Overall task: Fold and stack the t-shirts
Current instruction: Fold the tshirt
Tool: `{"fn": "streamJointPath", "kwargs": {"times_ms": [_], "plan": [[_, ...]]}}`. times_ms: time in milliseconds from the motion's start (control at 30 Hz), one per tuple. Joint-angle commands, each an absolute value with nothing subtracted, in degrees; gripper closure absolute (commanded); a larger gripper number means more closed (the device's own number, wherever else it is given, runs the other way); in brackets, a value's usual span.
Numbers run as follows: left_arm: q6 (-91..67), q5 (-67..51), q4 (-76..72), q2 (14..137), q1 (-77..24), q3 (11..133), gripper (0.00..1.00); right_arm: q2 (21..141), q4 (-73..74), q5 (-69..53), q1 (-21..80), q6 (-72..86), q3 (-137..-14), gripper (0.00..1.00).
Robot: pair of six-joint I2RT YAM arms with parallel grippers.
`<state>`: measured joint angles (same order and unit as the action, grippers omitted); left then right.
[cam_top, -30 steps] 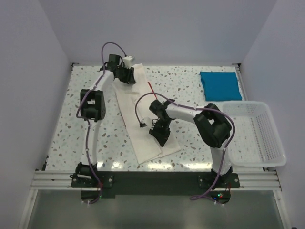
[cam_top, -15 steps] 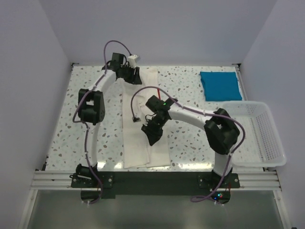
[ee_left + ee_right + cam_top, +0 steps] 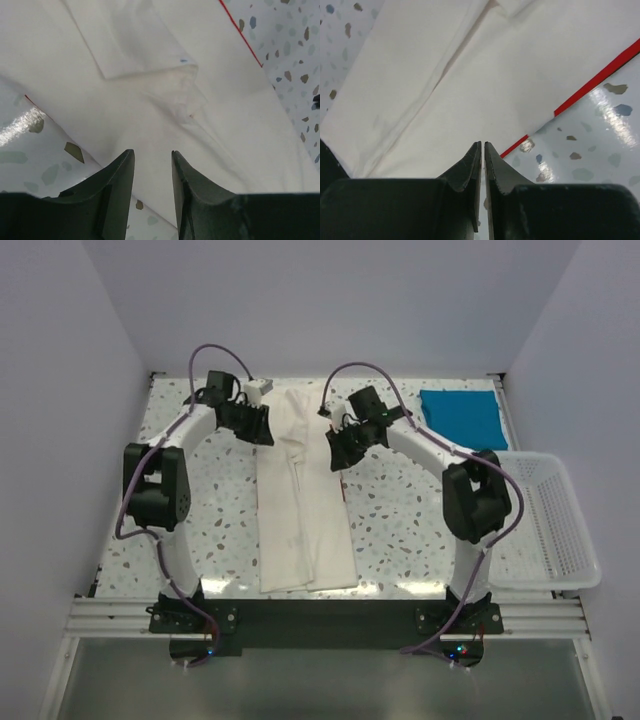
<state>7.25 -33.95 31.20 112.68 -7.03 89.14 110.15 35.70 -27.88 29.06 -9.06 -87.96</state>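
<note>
The speckled terrazzo tabletop (image 3: 400,530) fills the space between the pale walls. The biggest thing on it is the cream-white t-shirt (image 3: 300,520), folded lengthwise into a long strip that runs from the far side almost to the near edge, a little left of centre. No red panel shows from above. Close up, only a thin red line (image 3: 600,77) runs along each long edge of the cloth where it meets the tabletop.

At the right edge sits a white plastic lattice basket (image 3: 550,530). Just behind it, in the far right corner, lies the teal-blue t-shirt (image 3: 462,418), folded into a neat flat rectangle, well apart from the cream one.

Both arms arch out from the near edge and reach to the far end of the strip, one on each side. The left gripper (image 3: 262,428) is at the strip's left edge. From its own camera its jaws stand spread with a clear gap, and creased cloth shows beyond the gap — nothing is caught in them. The right gripper (image 3: 340,452) is at the strip's right edge, with its jaws pressed together down to a hairline slit. Its tips are over the cloth right next to a red line — I see no fabric pinched between them.
</note>
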Motion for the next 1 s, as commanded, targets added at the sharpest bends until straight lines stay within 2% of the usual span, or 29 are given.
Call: {"fn": "streamJointPath", "kwargs": {"times_ms": [0,267,333,633,967], "plan": [[9.75,-32.52,31.55,114.51,-6.50,87.89,0.60,114.25,29.18,-25.14,27.69,-4.48,-93.51,0.89],[9.58,-29.54,34.01,126.28,-6.33,97.01,0.63,128.93,27.69,-22.25,27.60,-1.50,-106.78,0.87],[9.75,-29.01,34.01,128.83,-6.33,98.69,0.64,131.47,27.95,-18.57,27.34,-0.62,-107.84,0.90],[8.88,-28.39,36.47,138.24,-6.15,112.66,0.66,136.23,29.09,-8.97,22.77,0.70,-111.87,0.92],[8.08,-27.34,39.55,147.74,-6.15,127.96,0.65,142.38,30.06,-9.40,21.97,-1.93,-120.50,0.91]]}}
